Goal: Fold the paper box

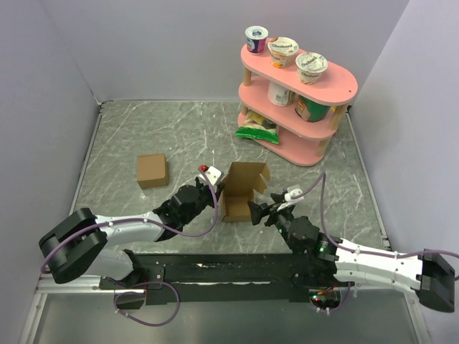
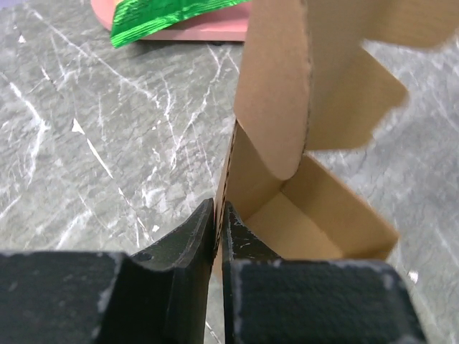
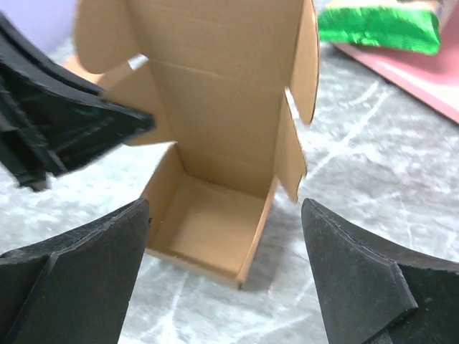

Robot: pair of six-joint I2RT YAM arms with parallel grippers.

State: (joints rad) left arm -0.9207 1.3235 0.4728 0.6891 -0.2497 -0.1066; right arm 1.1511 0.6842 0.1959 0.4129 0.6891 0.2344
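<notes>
The paper box (image 1: pixel 241 188) is a small brown carton standing open-topped on the marble table, its lid and rounded side flaps standing up. My left gripper (image 1: pixel 217 195) is shut on the box's left wall; in the left wrist view (image 2: pixel 219 228) the two black fingers pinch the cardboard edge of the box (image 2: pixel 315 222). My right gripper (image 1: pixel 257 212) is open and empty, just at the box's near right corner. In the right wrist view (image 3: pixel 224 209) its fingers (image 3: pixel 86 272) straddle the near side of the box (image 3: pixel 215 215); the left gripper (image 3: pixel 72 129) shows at left.
A neat brown cardboard cube (image 1: pixel 152 170) sits to the left. A pink three-tier shelf (image 1: pixel 337 87) with yogurt cups and jars stands at back right, a green bag (image 1: pixel 258 130) at its foot. Grey walls enclose the table.
</notes>
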